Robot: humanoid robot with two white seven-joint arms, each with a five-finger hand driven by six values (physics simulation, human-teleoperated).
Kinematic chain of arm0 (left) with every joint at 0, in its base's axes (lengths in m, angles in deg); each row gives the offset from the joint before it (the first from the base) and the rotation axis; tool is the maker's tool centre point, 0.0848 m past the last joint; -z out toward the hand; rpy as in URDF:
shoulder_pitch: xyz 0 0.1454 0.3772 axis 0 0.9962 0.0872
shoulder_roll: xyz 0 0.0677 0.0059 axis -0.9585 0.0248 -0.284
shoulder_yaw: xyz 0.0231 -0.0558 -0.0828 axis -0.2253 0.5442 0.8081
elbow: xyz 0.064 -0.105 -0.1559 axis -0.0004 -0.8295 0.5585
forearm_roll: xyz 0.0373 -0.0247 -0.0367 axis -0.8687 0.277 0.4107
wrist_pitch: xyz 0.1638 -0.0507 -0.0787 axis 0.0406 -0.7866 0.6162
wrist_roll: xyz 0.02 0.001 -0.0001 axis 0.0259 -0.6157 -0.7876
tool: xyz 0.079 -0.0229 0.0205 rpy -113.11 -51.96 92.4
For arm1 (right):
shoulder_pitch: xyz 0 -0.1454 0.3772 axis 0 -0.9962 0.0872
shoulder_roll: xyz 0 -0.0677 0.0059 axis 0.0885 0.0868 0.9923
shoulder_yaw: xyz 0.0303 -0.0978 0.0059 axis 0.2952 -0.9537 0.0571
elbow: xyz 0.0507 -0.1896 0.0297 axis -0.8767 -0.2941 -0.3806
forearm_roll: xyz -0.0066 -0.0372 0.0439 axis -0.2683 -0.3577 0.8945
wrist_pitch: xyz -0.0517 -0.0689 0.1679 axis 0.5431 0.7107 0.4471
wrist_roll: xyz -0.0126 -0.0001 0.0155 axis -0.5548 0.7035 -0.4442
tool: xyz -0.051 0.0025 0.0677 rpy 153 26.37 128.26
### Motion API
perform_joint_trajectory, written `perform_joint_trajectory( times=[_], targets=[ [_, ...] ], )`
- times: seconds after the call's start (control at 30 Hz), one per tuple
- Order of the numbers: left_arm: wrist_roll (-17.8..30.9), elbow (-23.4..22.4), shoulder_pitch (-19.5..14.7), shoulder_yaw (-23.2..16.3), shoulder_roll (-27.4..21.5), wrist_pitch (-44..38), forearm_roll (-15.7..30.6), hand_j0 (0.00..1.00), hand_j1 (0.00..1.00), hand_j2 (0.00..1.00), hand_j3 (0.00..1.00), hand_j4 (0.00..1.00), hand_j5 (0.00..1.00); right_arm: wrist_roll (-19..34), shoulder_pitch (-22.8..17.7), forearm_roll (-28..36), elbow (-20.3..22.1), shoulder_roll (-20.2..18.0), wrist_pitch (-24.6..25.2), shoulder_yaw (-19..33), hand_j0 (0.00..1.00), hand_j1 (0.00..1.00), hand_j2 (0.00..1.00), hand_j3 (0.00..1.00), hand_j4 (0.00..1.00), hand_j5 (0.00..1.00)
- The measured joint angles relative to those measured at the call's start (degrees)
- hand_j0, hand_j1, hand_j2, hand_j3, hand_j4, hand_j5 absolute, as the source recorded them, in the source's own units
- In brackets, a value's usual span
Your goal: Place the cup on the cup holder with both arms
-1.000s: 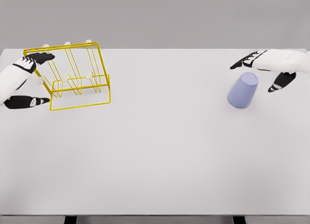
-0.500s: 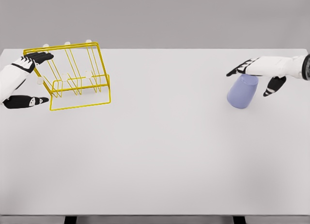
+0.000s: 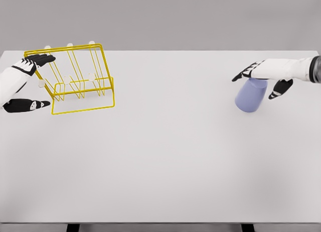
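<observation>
Currently observed on white worktop: yellow wire cup holder at far left, used as landmark. Tilted frame of thin rods with small white-tipped pegs; holds nothing, no cup on any peg. Lavender cup well apart from cup holder, far across worktop to its right, standing upside down with wider mouth on worktop and narrower base up; interior not visible. Right hand directly over cup's upturned base, fingers spread, dark fingertips reaching past base on side toward cup holder, thumb on opposite side; contact with base uncertain, not closed around cup. Left hand just beside cup holder's left end, fingers spread: upper fingers at top rail, thumb low near bottom rail, grip not closed.
</observation>
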Motion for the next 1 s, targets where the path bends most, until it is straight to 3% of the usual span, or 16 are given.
perform_joint_trajectory(
  times=[0.3, 0.47, 1.0],
  targets=[
    [0.0, 0.04, 0.0, 0.01, 0.0, 0.0, 0.0, 1.0, 1.0, 1.0, 1.0, 1.0, 1.0, -0.02, 0.09, 0.0, 0.91, 0.0, -0.05, -0.49, 0.56, 0.56, 0.56, 0.56, 0.56, 0.56],
    [0.0, 0.06, 0.0, 0.01, 0.01, 0.0, 0.0, 1.0, 1.0, 1.0, 1.0, 1.0, 1.0, 0.0, 0.17, 0.09, 1.25, -0.02, -0.05, -0.84, 0.4, 0.4, 0.4, 0.4, 0.4, 0.4],
    [0.0, 0.06, 0.0, 0.0, 0.08, 0.0, 0.0, 1.0, 1.0, 1.0, 1.0, 1.0, 1.0, 0.03, 2.29, 0.69, 5.36, -0.07, -0.2, 2.02, 0.38, 0.38, 0.38, 0.38, 0.38, 0.38]
  ],
)
